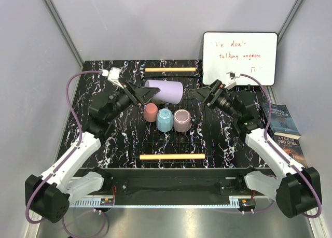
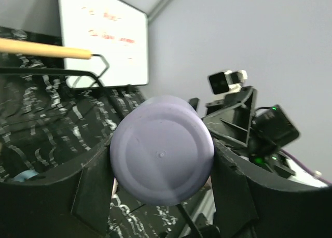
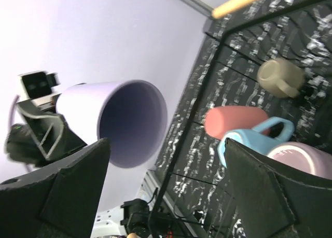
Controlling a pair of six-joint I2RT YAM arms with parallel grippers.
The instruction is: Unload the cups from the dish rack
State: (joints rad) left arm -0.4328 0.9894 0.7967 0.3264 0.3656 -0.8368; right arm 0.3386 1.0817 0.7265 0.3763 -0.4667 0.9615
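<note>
Left end effector [image 1: 148,94]: clamped on purple cup [image 1: 168,91] at its base, cup sideways above rack [image 1: 171,139], likely to hand it to the right.
Right end effector [image 1: 199,94]: spread wide, empty, facing cup's mouth.

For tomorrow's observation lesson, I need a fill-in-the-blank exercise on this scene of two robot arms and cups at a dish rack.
1. The left hand holds the lavender cup, mouth pointing toward the ___ hand.
2. The right hand has its fingers ___.
3. On the dish rack, the light blue cup sits ___ the coral pink cup and the mauve-pink cup.
Missing words: right; open; between.
</note>
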